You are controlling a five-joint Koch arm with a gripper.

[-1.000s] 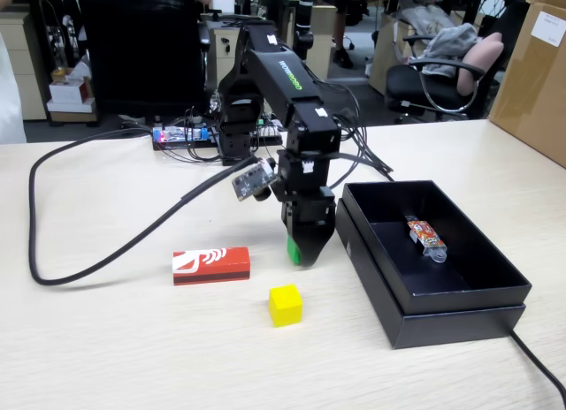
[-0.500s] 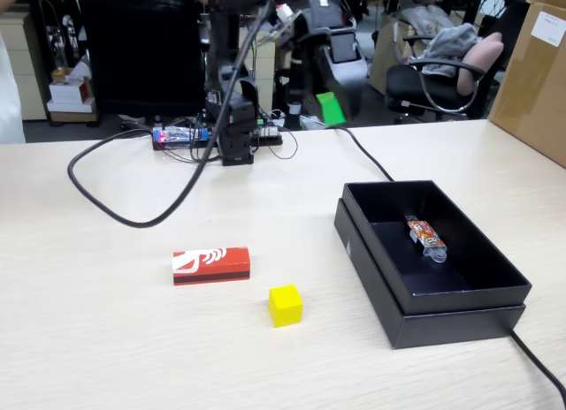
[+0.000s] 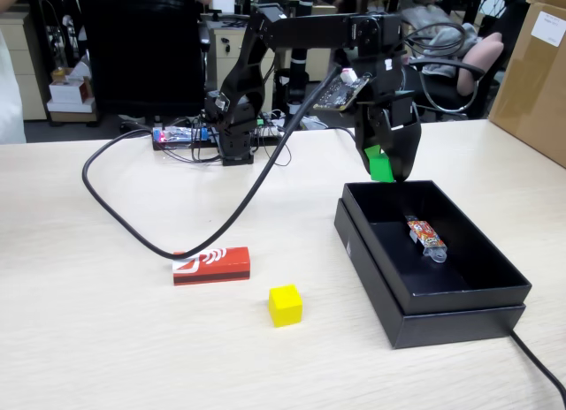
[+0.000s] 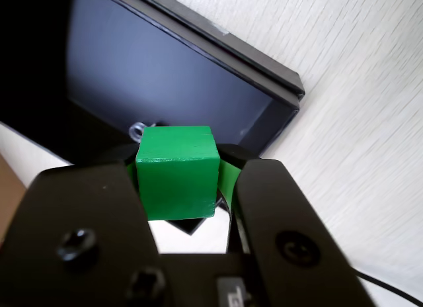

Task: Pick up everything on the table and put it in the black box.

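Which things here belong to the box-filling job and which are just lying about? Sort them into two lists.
Part of the job:
green cube, held in the gripper
yellow cube
red block
black box

Just lying about:
wrapped packet in the box
black cable
brown carton

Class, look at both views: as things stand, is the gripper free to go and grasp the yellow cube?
Probably not yet. The gripper is shut on the green cube above the black box. The yellow cube itself sits on open table, nothing on or against it.
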